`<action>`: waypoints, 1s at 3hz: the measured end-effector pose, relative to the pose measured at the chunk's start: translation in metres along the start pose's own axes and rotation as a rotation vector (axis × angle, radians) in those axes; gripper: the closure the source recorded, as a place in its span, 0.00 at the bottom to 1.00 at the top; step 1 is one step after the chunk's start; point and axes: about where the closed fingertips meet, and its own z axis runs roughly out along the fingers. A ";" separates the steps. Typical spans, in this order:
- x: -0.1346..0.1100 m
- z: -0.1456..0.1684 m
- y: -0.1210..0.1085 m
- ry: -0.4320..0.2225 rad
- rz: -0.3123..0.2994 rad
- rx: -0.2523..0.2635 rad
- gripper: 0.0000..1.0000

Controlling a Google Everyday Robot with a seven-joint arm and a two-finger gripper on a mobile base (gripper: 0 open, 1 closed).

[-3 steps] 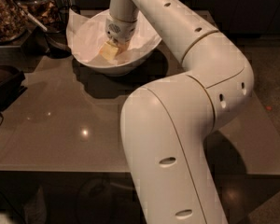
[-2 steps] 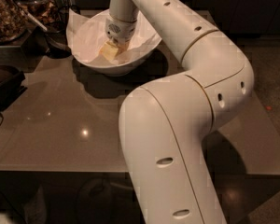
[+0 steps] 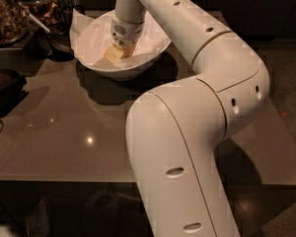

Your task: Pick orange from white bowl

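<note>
Left of the white bowl, a jar of brown snacks is standing on the counter, well apart from the job. Inside the bowl, the gripper is pressing down onto the crinkled paper lining, so I am judging this as the grasping step. I am seeing the orange; it is lying at the gripper's fingertips, and I cannot tell whether the gripper is wide, narrow or holding. Being round, the fruit is offering no long axis or heading. Next I am needing a confirmed hold, then a straight lift over the rim. Right of the bowl, the arm is arching toward the camera.
</note>
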 end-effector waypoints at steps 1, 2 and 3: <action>-0.007 -0.023 0.010 -0.040 -0.043 0.019 1.00; -0.010 -0.047 0.022 -0.073 -0.081 0.039 1.00; -0.014 -0.044 0.020 -0.082 -0.081 0.044 1.00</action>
